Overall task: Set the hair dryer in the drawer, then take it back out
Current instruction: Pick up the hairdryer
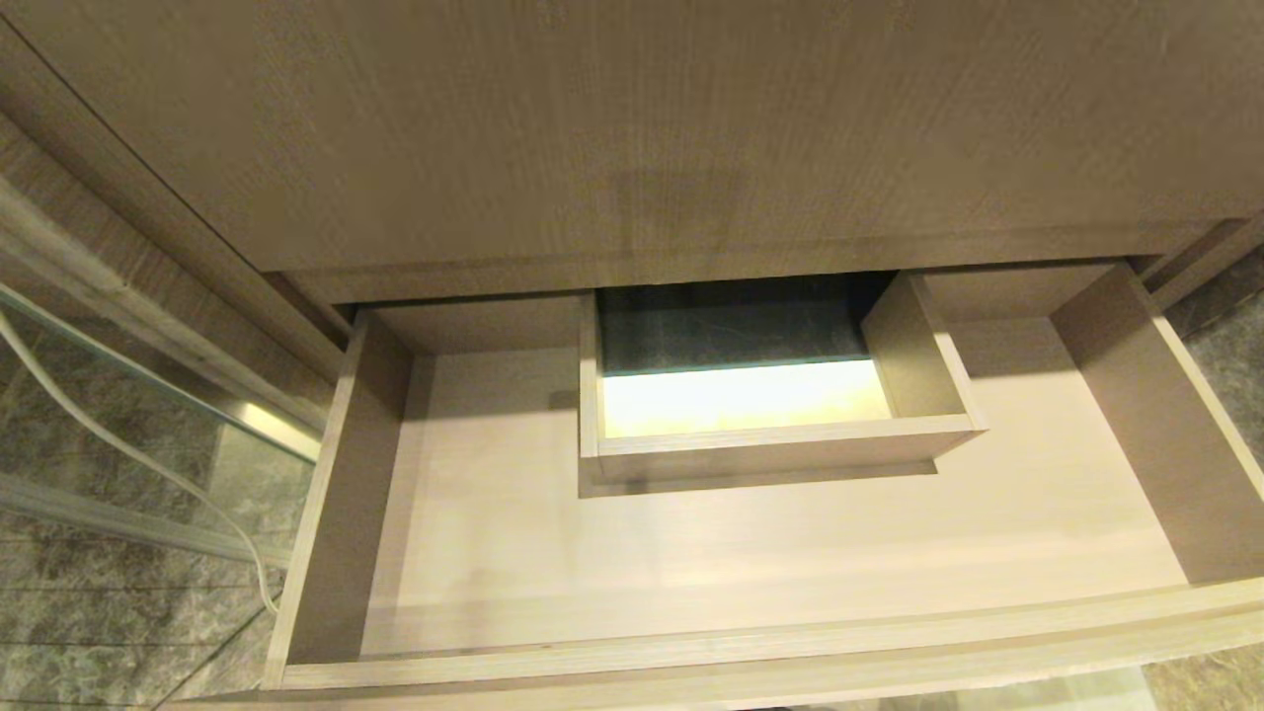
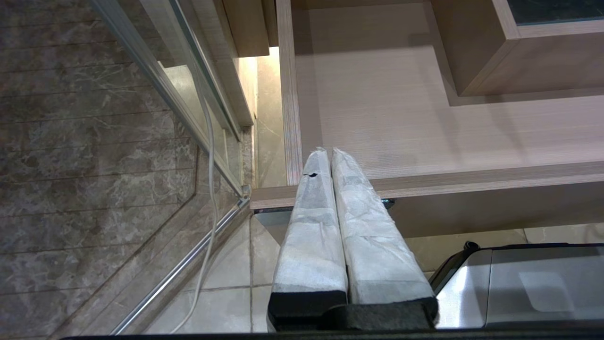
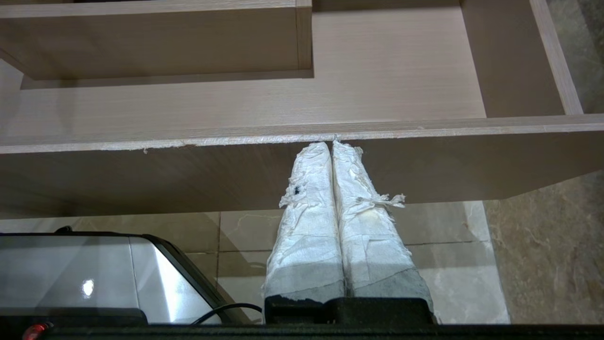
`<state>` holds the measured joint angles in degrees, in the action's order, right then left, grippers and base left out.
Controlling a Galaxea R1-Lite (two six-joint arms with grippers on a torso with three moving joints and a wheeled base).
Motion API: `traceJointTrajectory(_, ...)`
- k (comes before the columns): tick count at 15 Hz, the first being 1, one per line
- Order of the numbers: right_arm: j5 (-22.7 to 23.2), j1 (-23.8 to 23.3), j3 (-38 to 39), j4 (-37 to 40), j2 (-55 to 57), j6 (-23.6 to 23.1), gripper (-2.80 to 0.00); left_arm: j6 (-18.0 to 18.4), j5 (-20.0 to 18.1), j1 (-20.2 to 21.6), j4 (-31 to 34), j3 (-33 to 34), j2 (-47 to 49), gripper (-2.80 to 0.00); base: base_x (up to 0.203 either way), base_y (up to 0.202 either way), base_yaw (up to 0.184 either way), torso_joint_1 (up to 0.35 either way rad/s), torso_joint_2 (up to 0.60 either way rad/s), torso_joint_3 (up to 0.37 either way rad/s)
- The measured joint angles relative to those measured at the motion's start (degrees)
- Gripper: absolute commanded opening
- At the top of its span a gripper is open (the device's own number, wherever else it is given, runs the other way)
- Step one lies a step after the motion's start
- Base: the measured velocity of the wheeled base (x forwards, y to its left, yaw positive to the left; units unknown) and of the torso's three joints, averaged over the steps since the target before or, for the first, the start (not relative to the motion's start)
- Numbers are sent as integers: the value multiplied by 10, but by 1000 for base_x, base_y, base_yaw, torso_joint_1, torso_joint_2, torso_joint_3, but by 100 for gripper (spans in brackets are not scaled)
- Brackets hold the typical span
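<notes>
Head view gives you the wide, shallow light wood-grain drawer [image 1: 750, 563] pulled out beneath the taller matte wood panel [image 1: 632, 128], its long axis running left to right across the frame. You can see fine straight grain on its flat floor and pale layered edges on its walls. A boxed rectangular cut-out [image 1: 780, 434] rises from the back middle, open at the top onto a brightly lit strip and dark marbled stone below. You cannot see the hair dryer in any view. Neither arm shows here.

Your left wrist view adds what the head view lacks: the left gripper [image 2: 329, 150], its fingers wrapped in crinkled white tape and pressed together, tips over the drawer's front left corner. A thin white cord [image 2: 210, 156] hangs beside a glass pane with a metal rail [image 2: 188, 101], over brown marbled tile.

Your right wrist view shows the right gripper [image 3: 331, 142], likewise wrapped in frayed white tape and pressed together, tips at the drawer's front edge, holding nothing.
</notes>
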<state>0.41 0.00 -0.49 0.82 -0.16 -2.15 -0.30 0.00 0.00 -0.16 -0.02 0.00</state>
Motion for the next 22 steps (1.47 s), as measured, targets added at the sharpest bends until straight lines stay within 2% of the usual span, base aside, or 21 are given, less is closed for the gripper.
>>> traceJointTrajectory(14, 0, 0, 4, -8, 0, -1, -280, 0, 0, 0, 0, 0, 0, -280, 0, 0, 0, 0, 0, 0)
traceJointTrajectory(19, -2, 0, 4, -8, 0, 0, -280, 0, 0, 0, 1, 0, 0, -280, 0, 0, 0, 196, -107, -100)
traceJointTrajectory(22, -1, 0, 4, -8, 1, 0, -280, 0, 0, 0, 0, 0, 0, -280, 0, 0, 0, 241, -563, -246)
